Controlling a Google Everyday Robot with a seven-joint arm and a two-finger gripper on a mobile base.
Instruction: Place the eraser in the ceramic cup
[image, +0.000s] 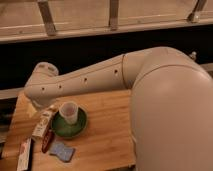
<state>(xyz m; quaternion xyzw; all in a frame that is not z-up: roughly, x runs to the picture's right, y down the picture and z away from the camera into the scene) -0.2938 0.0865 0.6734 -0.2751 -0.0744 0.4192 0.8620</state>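
The eraser (24, 154), a slim white bar with dark and reddish markings, lies flat at the front left corner of the wooden table (105, 130). The ceramic cup (68, 112), pale and tapered, stands upright inside a green bowl (70, 127) at the table's left middle. My white arm (100, 75) reaches from the right across the back of the table. Its gripper (34, 106) hangs at the arm's left end, high over the far left edge of the table, left of the cup and behind the eraser. The arm hides most of it.
A cream carton and a dark red object lie between the bowl and the eraser. A blue-grey pad (62, 150) lies in front of the bowl. My large white body (170, 120) covers the right side. A dark wall and railing stand behind the table.
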